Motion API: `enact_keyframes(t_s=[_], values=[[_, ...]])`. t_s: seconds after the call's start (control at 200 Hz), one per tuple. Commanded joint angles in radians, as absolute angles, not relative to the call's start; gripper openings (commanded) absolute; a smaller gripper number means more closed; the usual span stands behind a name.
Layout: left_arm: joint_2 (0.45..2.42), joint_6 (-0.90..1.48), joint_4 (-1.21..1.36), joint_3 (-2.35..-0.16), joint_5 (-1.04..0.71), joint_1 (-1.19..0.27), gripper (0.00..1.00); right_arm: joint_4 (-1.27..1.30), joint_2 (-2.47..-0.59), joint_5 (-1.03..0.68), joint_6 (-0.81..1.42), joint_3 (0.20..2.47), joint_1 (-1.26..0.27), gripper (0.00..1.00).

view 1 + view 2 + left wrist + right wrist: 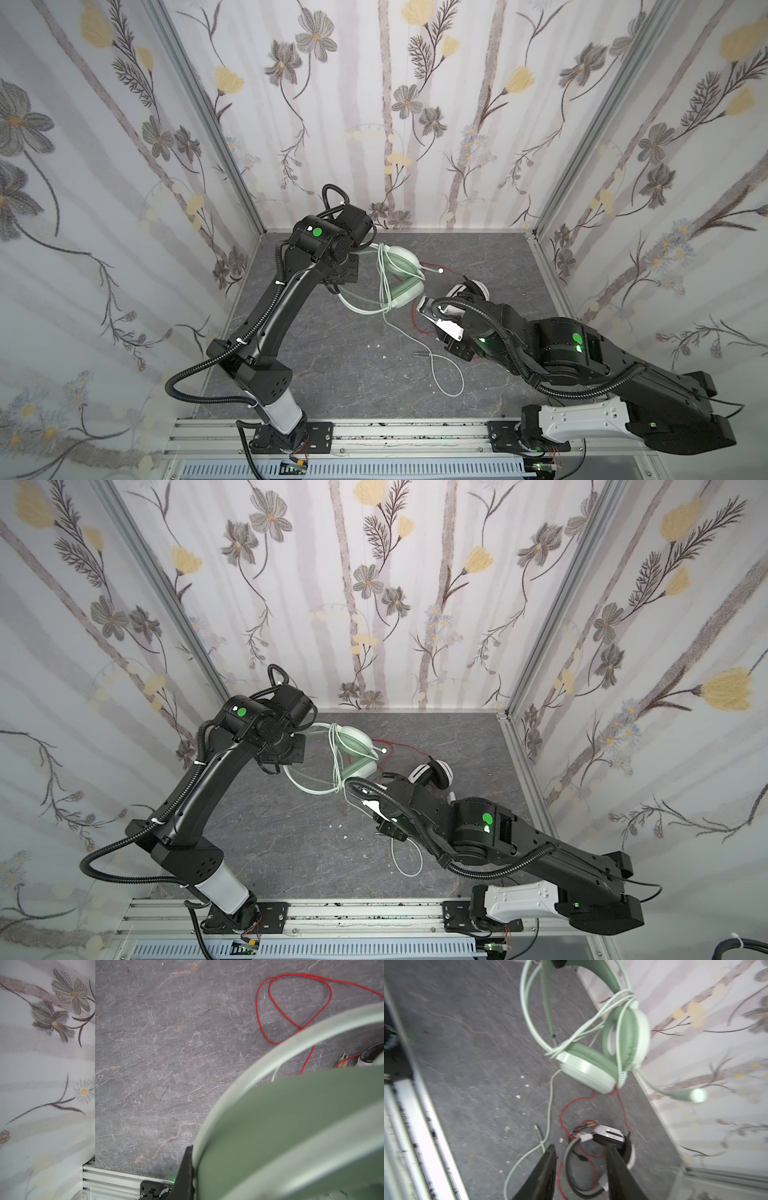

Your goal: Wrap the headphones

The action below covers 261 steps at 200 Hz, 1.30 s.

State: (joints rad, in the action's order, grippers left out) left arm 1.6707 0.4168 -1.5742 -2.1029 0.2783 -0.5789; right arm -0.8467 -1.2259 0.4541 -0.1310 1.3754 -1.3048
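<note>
Your left gripper [338, 284] is clamped tight on the headband of the mint green headset [405, 295], up at the far left of the grey table [332, 374]. In the left wrist view that band fills the frame beside one black finger [187, 1167]. The cups hang toward the middle and look lifted off the surface, though the blur in the right wrist view leaves that unsure. Several turns of the green cable [577, 1035] cross the cups. The loose rest drops to the table, curls in a loop near the front and ends in a metal plug [538, 1132]. Your right gripper [581, 1147] has its jaws apart and holds nothing, poised well above the white-and-black headset [609, 1135], which lies right of the mint one. Its thin red cable [301, 1027] sprawls loose between the two.
</note>
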Motion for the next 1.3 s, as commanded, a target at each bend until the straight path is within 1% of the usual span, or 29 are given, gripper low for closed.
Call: enact_keyframes(t_s=[0.0,0.04,0.055,0.09,0.13,0.175,0.225,0.255,0.27,0.29,0.315,0.33,0.365,0.39,0.395,0.445,0.485,0.54,0.609,0.629,0.644,0.759,0.819,1.004,1.054,1.154,1.299], values=[[1.65,0.425,-1.524,-2.15,0.226,-0.578,0.0,-0.484,-1.079,0.237,0.089,1.178,-1.278,0.47],[1.639,0.429,-1.51,-2.164,0.208,-0.578,0.0,-0.407,-1.003,0.248,0.16,1.091,-1.251,0.53],[1.634,0.429,-1.505,-2.17,0.2,-0.578,0.0,-0.374,-0.963,0.259,0.194,1.047,-1.236,0.57],[1.623,0.434,-1.491,-2.18,0.185,-0.578,0.0,-0.322,-0.892,0.286,0.262,0.969,-1.2,0.63],[1.611,0.439,-1.479,-2.195,0.167,-0.578,0.0,-0.285,-0.828,0.289,0.32,0.888,-1.155,0.64],[1.6,0.444,-1.467,-2.215,0.145,-0.578,0.0,-0.265,-0.769,0.243,0.378,0.806,-1.08,0.65],[1.593,0.449,-1.463,-2.24,0.123,-0.577,0.0,-0.259,-0.739,0.135,0.419,0.726,-0.981,0.65],[1.589,0.451,-1.462,-2.255,0.111,-0.578,0.0,-0.251,-0.733,0.042,0.436,0.674,-0.917,0.67],[1.588,0.454,-1.461,-2.261,0.104,-0.578,0.0,-0.245,-0.733,0.014,0.439,0.661,-0.898,0.68],[1.586,0.456,-1.462,-2.269,0.095,-0.578,0.0,-0.222,-0.735,-0.056,0.449,0.628,-0.858,0.73],[1.584,0.458,-1.459,-2.277,0.08,-0.578,0.0,-0.198,-0.735,-0.114,0.456,0.599,-0.836,0.77],[1.582,0.461,-1.457,-2.279,0.071,-0.578,0.0,-0.17,-0.736,-0.169,0.463,0.569,-0.793,0.81],[1.576,0.462,-1.445,-2.28,0.046,-0.578,0.0,-0.127,-0.739,-0.24,0.479,0.529,-0.763,0.87],[1.572,0.465,-1.436,-2.28,0.031,-0.577,0.0,-0.092,-0.745,-0.291,0.496,0.504,-0.739,0.89],[1.571,0.467,-1.434,-2.28,0.028,-0.578,0.0,-0.076,-0.75,-0.31,0.501,0.494,-0.73,0.9],[1.561,0.474,-1.416,-2.275,0.002,-0.579,0.0,-0.029,-0.775,-0.38,0.519,0.464,-0.696,0.92],[1.555,0.477,-1.403,-2.272,-0.013,-0.579,0.0,-0.004,-0.81,-0.401,0.533,0.451,-0.671,0.92],[1.547,0.48,-1.391,-2.273,-0.027,-0.579,0.0,0.021,-0.879,-0.429,0.549,0.449,-0.643,0.93],[1.541,0.48,-1.382,-2.275,-0.036,-0.579,0.0,0.054,-0.986,-0.512,0.553,0.46,-0.607,0.94],[1.54,0.479,-1.38,-2.275,-0.038,-0.58,0.0,0.062,-1.03,-0.539,0.55,0.47,-0.602,0.99],[1.539,0.477,-1.378,-2.275,-0.039,-0.578,0.0,0.064,-1.046,-0.55,0.547,0.474,-0.601,0.99],[1.533,0.474,-1.362,-2.273,-0.05,-0.579,0.0,0.086,-1.222,-0.66,0.504,0.531,-0.601,0.99],[1.53,0.475,-1.355,-2.273,-0.052,-0.58,0.0,0.083,-1.291,-0.657,0.493,0.556,-0.599,0.98],[1.534,0.476,-1.36,-2.275,-0.051,-0.578,0.0,0.016,-1.456,-0.612,0.447,0.647,-0.598,0.98],[1.536,0.477,-1.362,-2.275,-0.05,-0.578,0.0,0.018,-1.496,-0.63,0.446,0.656,-0.597,0.95],[1.536,0.48,-1.361,-2.273,-0.049,-0.577,0.0,0.018,-1.571,-0.676,0.443,0.674,-0.598,0.83],[1.537,0.478,-1.36,-2.273,-0.05,-0.579,0.0,0.011,-1.59,-0.705,0.433,0.688,-0.599,0.78]])
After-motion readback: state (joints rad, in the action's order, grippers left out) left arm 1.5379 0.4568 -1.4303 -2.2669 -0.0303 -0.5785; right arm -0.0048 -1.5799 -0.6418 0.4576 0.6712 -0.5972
